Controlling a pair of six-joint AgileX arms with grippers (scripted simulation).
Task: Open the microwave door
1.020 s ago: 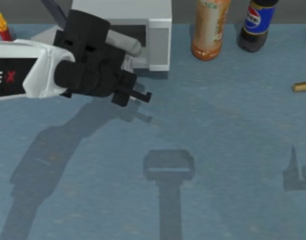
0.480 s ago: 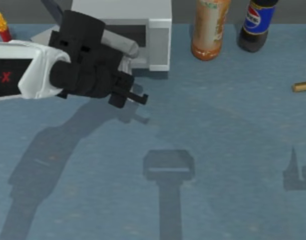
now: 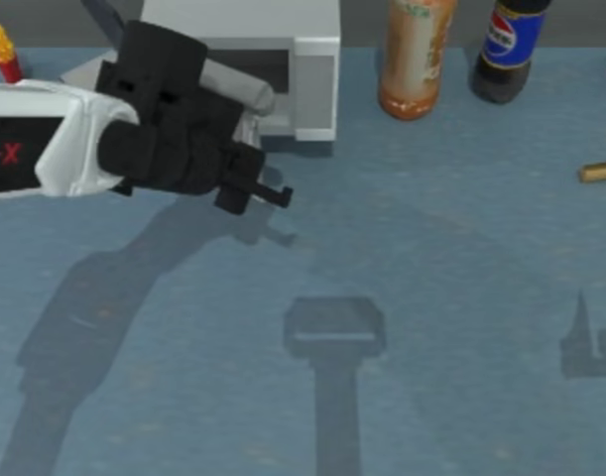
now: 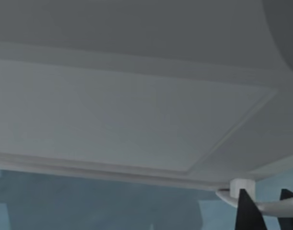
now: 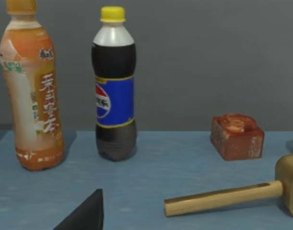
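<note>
1. One gripper works: the left gripper (image 3: 268, 190) sits at the microwave (image 3: 283, 59) front, at the table's (image 3: 431, 297) far left; its fingers (image 4: 244, 211) pinch the door's white handle (image 4: 242, 186).
2. Risk: the microwave door (image 4: 136, 115), already swung open, slips free if the pull departs from its hinge arc.
3. Risk: a hard pull drags the microwave toward the left arm.
4. Right arm: parked out of the top view; jaw state cannot be told.

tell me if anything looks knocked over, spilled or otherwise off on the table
Nothing stands out. The orange tea bottle and cola bottle stand upright, and the wooden mallet lies flat beside the red block. The microwave door is swung open, with the left tool in front of the microwave.
</note>
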